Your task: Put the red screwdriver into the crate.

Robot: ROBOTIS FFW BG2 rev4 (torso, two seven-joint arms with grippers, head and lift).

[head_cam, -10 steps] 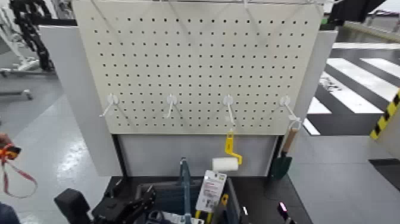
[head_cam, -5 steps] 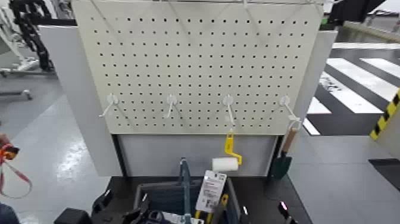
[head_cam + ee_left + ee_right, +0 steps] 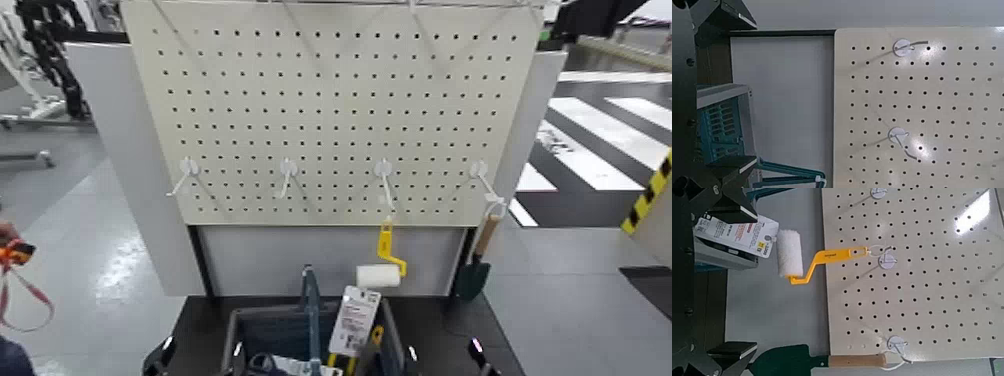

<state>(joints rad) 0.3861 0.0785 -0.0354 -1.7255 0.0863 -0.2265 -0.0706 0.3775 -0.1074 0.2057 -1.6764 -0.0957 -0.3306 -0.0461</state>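
The dark grey crate (image 3: 236, 330) stands at the bottom centre of the head view, below the pegboard. It holds a white carded pack (image 3: 355, 320) and a small yellow part (image 3: 376, 336). I cannot make out the red screwdriver in any view. Only the tip of my left gripper (image 3: 160, 355) shows, left of the crate. The tip of my right gripper (image 3: 478, 355) shows right of it. In the left wrist view the left gripper (image 3: 719, 94) is open and empty. In the right wrist view the right gripper (image 3: 719, 274) is open and empty too.
A pegboard (image 3: 330, 100) with several white hooks stands behind the crate. A yellow-handled white paint roller (image 3: 378, 275) hangs from one hook and a wooden-handled green trowel (image 3: 475, 265) from another. A person's hand with an orange strap (image 3: 15, 255) is at the left edge.
My left arm has drawn back and down out of the head view, so only the gripper's tip still shows. The crate's left side is now uncovered. The right arm has not moved.
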